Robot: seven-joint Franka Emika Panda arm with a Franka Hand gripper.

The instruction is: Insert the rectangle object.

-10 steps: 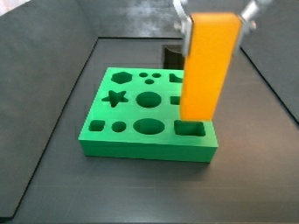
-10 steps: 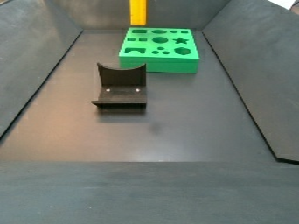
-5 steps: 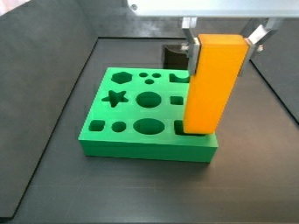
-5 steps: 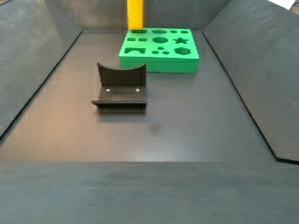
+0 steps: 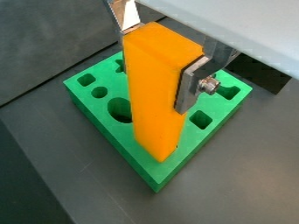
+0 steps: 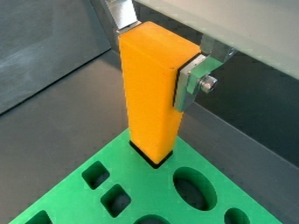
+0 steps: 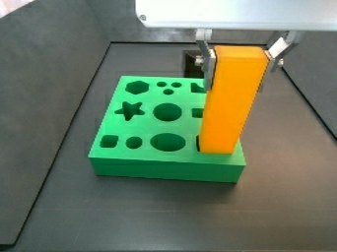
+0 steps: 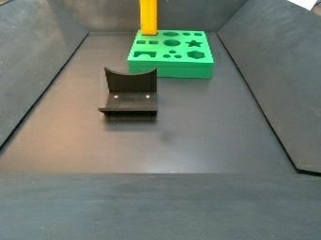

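Counter [image 8: 163,178]: dark grey, matte, walled at the sides. Green board [image 8: 175,52] lies flat on it at the far end. Fixture [image 8: 128,92] stands near the middle, well apart from the board. Claw [image 7: 237,47] sits above the board, off the counter.

A robot test cell: dark walled enclosure [image 8: 163,178], fixture [image 8: 128,94], end effector [image 7: 238,51] above green board [image 7: 145,148].

You've got the gripper [image 5: 158,45] clamped on the rectangle object's [image 5: 159,96] top; it stands upright, foot at the mouth of a corner hole of the board [image 7: 132,157]. Fixture [image 8: 129,94] sits well apart, nearer the camera.
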